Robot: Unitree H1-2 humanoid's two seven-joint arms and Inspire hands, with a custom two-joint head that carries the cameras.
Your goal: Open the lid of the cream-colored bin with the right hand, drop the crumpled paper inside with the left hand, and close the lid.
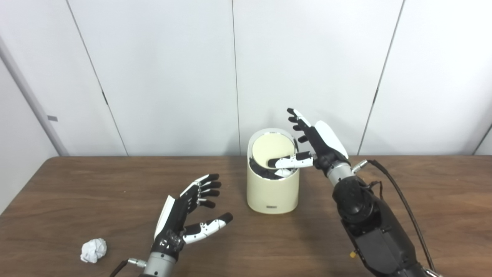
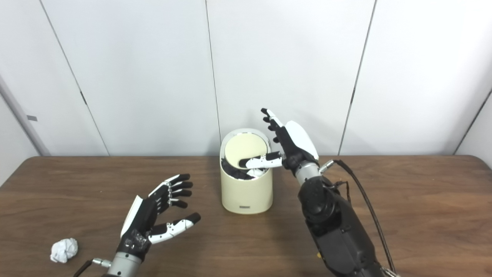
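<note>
Bin lid tipped open, right hand beside, crumpled paper left

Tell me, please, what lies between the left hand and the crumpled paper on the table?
Nothing: in both eye views only bare table separates the open left hand from the crumpled paper.
</note>
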